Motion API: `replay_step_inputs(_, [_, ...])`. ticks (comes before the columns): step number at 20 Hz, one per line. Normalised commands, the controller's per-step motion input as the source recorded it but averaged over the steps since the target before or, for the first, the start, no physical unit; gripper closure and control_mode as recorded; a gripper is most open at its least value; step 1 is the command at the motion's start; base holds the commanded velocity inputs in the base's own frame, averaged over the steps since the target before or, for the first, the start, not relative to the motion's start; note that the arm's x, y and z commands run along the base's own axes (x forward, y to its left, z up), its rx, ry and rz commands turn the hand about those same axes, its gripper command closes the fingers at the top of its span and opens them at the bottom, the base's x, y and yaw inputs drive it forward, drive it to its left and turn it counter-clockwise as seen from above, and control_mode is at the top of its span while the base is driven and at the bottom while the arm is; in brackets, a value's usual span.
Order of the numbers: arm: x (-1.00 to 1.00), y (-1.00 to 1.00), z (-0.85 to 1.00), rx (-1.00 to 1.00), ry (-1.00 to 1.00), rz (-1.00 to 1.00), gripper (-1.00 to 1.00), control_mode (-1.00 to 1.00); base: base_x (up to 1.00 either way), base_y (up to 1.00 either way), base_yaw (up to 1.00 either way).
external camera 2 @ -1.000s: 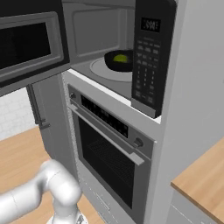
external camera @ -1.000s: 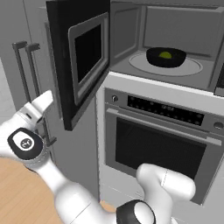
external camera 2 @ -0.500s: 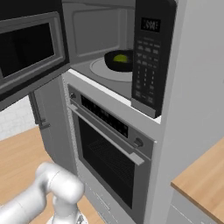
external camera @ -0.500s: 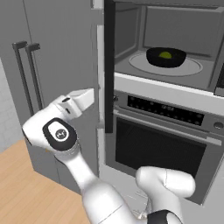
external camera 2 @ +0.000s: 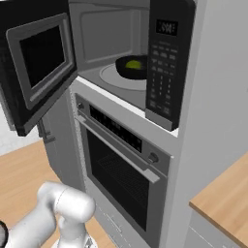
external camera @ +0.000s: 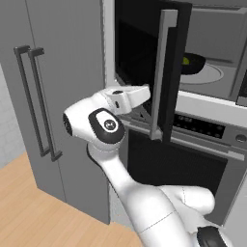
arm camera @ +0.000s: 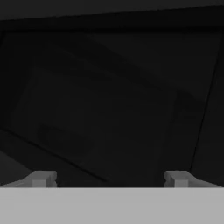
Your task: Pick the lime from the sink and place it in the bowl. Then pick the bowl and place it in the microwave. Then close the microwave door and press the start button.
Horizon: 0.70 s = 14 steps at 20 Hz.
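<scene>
The microwave (external camera 2: pixel 116 36) stands open, with its grey cavity showing. On its pale turntable sits the black bowl (external camera 2: pixel 130 69) (external camera: pixel 194 63), and the green lime (external camera 2: pixel 135 63) (external camera: pixel 186 60) lies in it. The microwave door (external camera: pixel 165 72) (external camera 2: pixel 41 60) is swung about halfway shut. My gripper (external camera: pixel 144 92) presses against the door's dark outer face from the left. In the hand view the gripper (arm camera: pixel 109 180) is open, with its fingertips (arm camera: pixel 41 178) far apart against the dark door window and nothing between them. The dark button panel (external camera 2: pixel 167 63) is at the cavity's right. The sink is out of view.
Below the microwave is a larger oven (external camera 2: pixel 121 169) with a horizontal handle (external camera 2: pixel 116 145). A tall grey cabinet with two vertical handles (external camera: pixel 36 101) stands to the left. A wooden counter (external camera 2: pixel 225 203) lies at the lower right, with wooden floor (external camera: pixel 38 212) below.
The microwave door has swung from wide open to about halfway shut. My hand has followed it to the right, pushing on its outer face. The bowl and lime have stayed put.
</scene>
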Motion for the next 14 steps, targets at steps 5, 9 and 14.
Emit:
replay_step_inputs(5, [0.00,-1.00,0.30,0.19,0.00,0.00,-1.00,-1.00,0.00,0.00,0.00])
replay_step_inputs(9, [0.23,-0.99,0.06,0.20,-0.01,0.02,-1.00,-1.00,0.00,0.00,0.00])
replay_step_inputs(14, [0.52,-0.80,0.00,0.15,-0.03,0.09,-1.00,-1.00,0.00,0.00,0.00])
